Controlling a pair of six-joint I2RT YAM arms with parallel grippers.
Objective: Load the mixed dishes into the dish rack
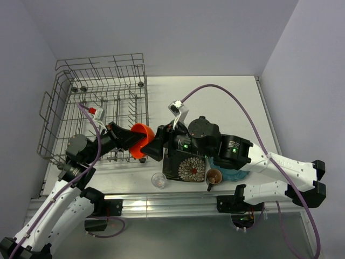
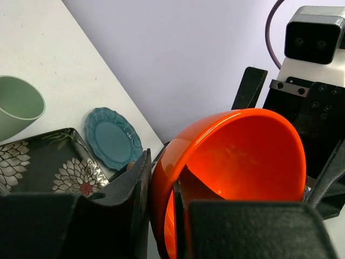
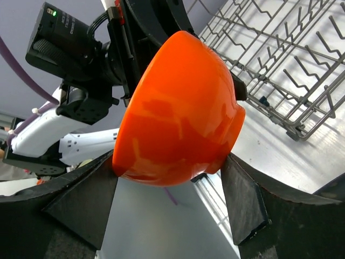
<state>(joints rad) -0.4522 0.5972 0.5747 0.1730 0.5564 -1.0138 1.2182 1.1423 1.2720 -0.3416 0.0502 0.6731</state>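
Note:
My left gripper (image 1: 129, 139) is shut on the rim of the orange bowl (image 1: 141, 140), one finger inside and one outside, as the left wrist view (image 2: 161, 172) shows. It holds the bowl (image 2: 242, 156) in the air beside the dish rack (image 1: 97, 91). My right gripper (image 1: 152, 148) is open, its fingers spread either side of the bowl (image 3: 178, 108), close to its rim and foot. The black flowered plate (image 1: 188, 166), teal plate (image 1: 232, 174), clear glass (image 1: 159, 181) and dark mug (image 1: 214, 177) lie on the table. The pale green cup (image 2: 19, 105) shows only in the left wrist view.
The rack's near right corner and tines (image 3: 280, 65) are just behind the bowl. The right arm hangs over the black plate (image 2: 43, 167) and the teal plate (image 2: 113, 137). A purple cable (image 1: 242, 108) loops over the table's right half.

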